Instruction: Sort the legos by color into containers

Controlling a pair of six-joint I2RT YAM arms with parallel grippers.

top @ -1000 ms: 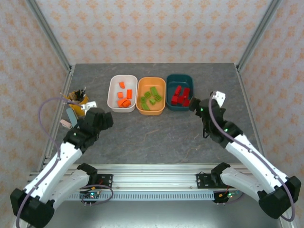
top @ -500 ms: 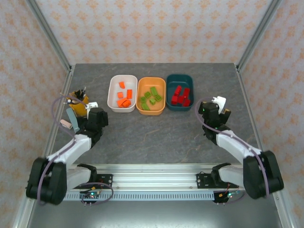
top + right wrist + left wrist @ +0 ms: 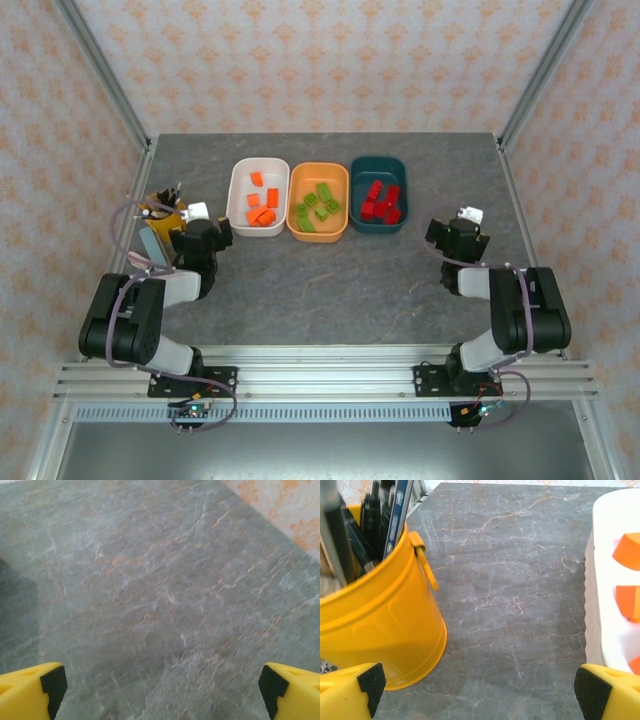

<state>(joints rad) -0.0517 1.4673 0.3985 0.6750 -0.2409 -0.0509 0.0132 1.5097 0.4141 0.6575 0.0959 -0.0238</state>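
**Both arms lowered, hands wide open and empty**

Since a second ago you have lowered both arms. They were raised higher, and now each one reaches forward from its own base. The tubs and bricks lie as they did then.

Your left hand (image 3: 212,236) sits near and to the left of the white tub, low over the worktop (image 3: 330,285). Its fingers are spread as wide as they go, and in the left wrist view only bare stone lies between the black pads (image 3: 370,682), so it grips nothing. The yellow cup (image 3: 380,625) with its pens (image 3: 370,525) stands just beside the left finger, further from the orange tub than the hand is.

Your right hand (image 3: 446,236) sits near and to the right of the teal tub. It is also fully spread and holds nothing, with grey worktop showing between its fingers in the right wrist view.

The orange tub is the middle of the three and holds the green bricks (image 3: 318,208). The white tub (image 3: 241,190) stands just beside it on the left and holds the orange bricks (image 3: 263,206). The teal tub (image 3: 378,163) stands just beside it on the right and holds the red bricks (image 3: 380,202).
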